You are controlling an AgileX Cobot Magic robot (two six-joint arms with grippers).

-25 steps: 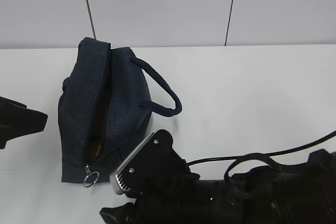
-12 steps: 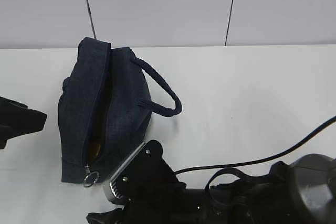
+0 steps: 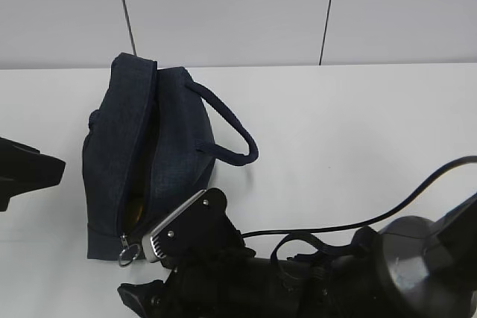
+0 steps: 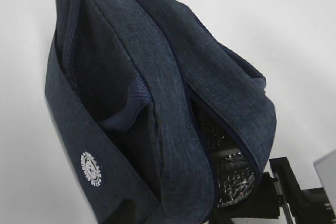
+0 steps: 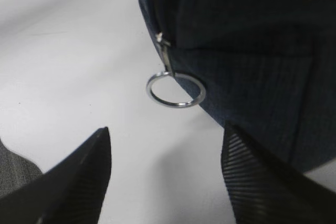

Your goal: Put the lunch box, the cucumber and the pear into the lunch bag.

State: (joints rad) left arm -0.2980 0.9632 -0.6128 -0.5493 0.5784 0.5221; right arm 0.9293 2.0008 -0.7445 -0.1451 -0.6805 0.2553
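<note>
Now the lunch bag (image 3: pixel 145 158) sits on the white surface (image 3: pixel 358 139) at the left of the exterior view, zipper slit running along its top and gaping a little, handle (image 3: pixel 227 128) looped out to the right. No lunch box, cucumber or pear lies anywhere on the surface, and a yellowish patch (image 3: pixel 136 210) shows through the near end of the opening, which could well be the pear, though I can't say for sure. Silvery lining (image 4: pixel 233 177) glints inside from the left wrist view. So the loading looks done, and what seems left is closing up. The right gripper (image 5: pixel 165 153) is right there for it, fingers (image 5: pixel 79 174) spread wide on either side of the metal ring pull (image 5: pixel 176 89), near it but not touching. The left gripper (image 3: pixel 26 173) hangs at the bag's left, apart from it, and its fingers are partly open.
</note>
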